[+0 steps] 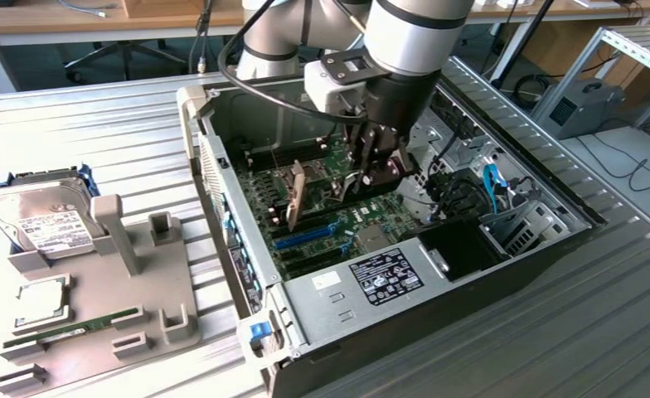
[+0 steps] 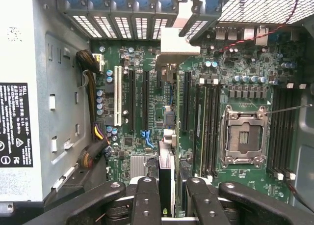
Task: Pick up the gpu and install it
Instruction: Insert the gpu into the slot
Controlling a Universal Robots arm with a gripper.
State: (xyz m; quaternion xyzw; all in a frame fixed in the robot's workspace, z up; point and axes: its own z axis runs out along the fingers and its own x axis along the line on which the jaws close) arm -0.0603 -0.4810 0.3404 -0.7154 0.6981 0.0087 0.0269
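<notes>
The gpu [image 1: 337, 195] stands on edge inside the open computer case [image 1: 220, 207], low over the motherboard's expansion slots. Its pale bracket strip [image 1: 298, 195] points toward the case wall at the exterior view's left. My gripper [image 1: 375, 176] reaches down into the case and is shut on the card's other end. In the wrist view the gpu [image 2: 167, 161] appears edge-on between my two black fingers [image 2: 147, 200], running away to the bracket [image 2: 179, 38] at the slot covers. Whether the card sits in a slot I cannot tell.
On the grey tray [image 1: 170, 298] at the exterior view's left lie a hard drive [image 1: 43, 220], a CPU [image 1: 43, 303] and a green memory stick [image 1: 76, 325]. Inside the case are the power supply [image 1: 380, 278], blue cables [image 1: 493, 182] and the open CPU socket [image 2: 244, 136].
</notes>
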